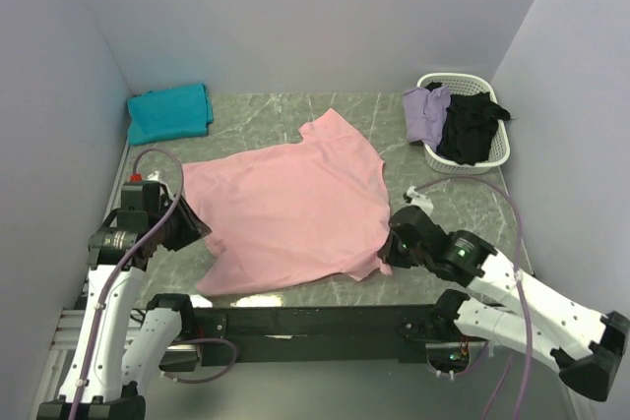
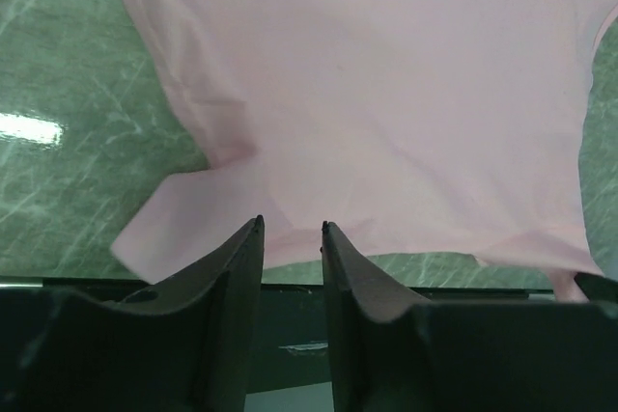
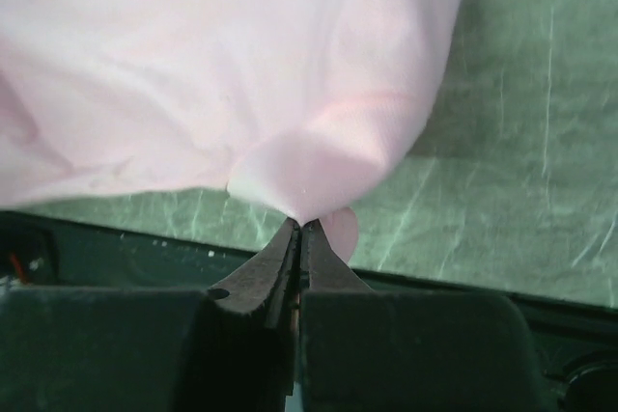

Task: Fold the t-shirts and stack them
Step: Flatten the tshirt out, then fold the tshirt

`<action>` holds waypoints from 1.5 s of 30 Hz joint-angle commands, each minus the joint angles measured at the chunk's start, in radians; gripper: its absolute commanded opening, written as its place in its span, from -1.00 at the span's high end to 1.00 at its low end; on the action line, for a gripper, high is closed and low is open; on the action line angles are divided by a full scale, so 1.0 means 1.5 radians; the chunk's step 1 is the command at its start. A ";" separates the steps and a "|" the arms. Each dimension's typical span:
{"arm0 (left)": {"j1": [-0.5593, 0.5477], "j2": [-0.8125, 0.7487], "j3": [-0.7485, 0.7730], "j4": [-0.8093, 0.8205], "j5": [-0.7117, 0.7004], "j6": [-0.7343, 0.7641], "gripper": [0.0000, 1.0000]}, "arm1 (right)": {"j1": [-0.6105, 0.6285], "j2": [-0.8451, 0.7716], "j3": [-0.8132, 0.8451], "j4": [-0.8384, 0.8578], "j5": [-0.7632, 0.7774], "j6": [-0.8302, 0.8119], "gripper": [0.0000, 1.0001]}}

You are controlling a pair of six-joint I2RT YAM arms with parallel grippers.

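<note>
T-shirt (image 1: 285,209), pink, cut off in wrist views, clamped by right end effector (image 3: 297,227); left end effector (image 2: 292,229) apart.

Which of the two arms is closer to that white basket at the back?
Right. The right gripper pinches the pink shirt at its front right corner; the left gripper is at the shirt's opposite edge.

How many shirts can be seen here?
4: pink shirt spread mid-table, teal shirt folded far left, lavender shirt and black shirt in the basket; more may hide beneath.
</note>
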 commanded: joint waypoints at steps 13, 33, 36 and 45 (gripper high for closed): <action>-0.003 0.094 0.064 0.202 0.017 -0.033 0.10 | -0.011 0.044 0.211 -0.010 0.274 -0.128 -0.86; 0.006 0.574 0.242 0.488 -0.174 -0.057 0.14 | -0.397 0.672 0.581 0.298 -0.145 -0.386 -0.97; 0.018 0.635 0.272 0.499 -0.168 -0.060 0.14 | -0.408 0.795 0.718 0.244 -0.181 -0.411 -0.97; 0.057 0.762 0.337 0.497 -0.159 -0.045 0.12 | -0.438 1.104 1.100 0.123 -0.297 -0.423 -0.95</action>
